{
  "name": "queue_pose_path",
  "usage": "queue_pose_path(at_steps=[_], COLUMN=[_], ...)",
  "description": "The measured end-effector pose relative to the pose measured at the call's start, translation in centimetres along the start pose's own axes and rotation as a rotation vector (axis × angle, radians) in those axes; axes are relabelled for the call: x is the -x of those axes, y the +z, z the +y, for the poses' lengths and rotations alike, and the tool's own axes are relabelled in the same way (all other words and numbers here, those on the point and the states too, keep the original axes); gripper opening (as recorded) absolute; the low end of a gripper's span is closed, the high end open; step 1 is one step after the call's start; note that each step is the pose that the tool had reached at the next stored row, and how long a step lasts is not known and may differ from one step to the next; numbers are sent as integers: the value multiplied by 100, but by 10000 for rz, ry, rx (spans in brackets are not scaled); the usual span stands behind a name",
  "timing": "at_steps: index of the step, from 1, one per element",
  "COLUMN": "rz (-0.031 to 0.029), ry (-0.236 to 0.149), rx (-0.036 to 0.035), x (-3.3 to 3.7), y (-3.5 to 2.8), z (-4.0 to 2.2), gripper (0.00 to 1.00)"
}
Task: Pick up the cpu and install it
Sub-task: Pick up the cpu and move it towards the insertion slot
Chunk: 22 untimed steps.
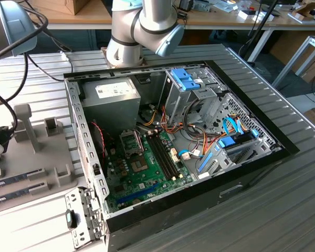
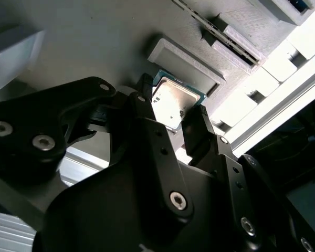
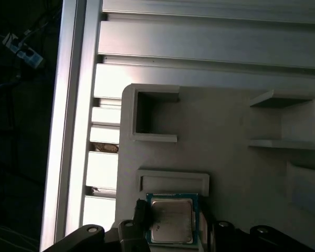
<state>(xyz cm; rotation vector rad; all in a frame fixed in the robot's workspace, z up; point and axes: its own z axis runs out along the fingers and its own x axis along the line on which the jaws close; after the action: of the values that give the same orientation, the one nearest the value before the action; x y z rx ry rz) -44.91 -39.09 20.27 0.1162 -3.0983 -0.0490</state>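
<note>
Claw (image 2: pixel 170 105) sits low over the grey fixture plate (image 2: pixel 94 42), which lies on the slatted aluminium table (image 3: pixel 199 47). In both wrist views the cpu (image 2: pixel 170 102) lies between the two black fingers (image 2: pixel 197 131), silver-grey metal top up and thin green board edge visible around it. The fingers are drawn in to about the width of the chip, one against each of two opposite edges, so the claw is closed onto the cpu. In the first wrist view the cpu (image 3: pixel 170 223) is just beside a low raised rectangular ridge (image 3: pixel 173 181) of the fixture plate (image 3: pixel 226 131), with the claw (image 3: pixel 171 227) straddling it. Whether the chip rests on the plate or is raised clear of it cannot be told. Two open-sided pockets (image 3: pixel 152 113) are moulded into the plate further along, apart from the chip. In the exterior view the arm (image 1: pixel 142 26) stands behind the open computer case (image 1: pixel 199 191), the fixture plate (image 1: pixel 47 157) is at the exterior view's left of the case, and the silver socket frame (image 1: pixel 131 142) sits on the green motherboard (image 1: pixel 142 173) inside the case, well apart from the plate.
</note>
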Motion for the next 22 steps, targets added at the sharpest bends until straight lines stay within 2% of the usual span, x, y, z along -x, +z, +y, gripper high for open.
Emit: queue_pose_path(at_steps=[2, 22], rz=[-2, -18], ry=[-1, -11], rx=[31, 251], x=[-2, -11], y=[-39, -283], z=[1, 9], gripper=[47, 47])
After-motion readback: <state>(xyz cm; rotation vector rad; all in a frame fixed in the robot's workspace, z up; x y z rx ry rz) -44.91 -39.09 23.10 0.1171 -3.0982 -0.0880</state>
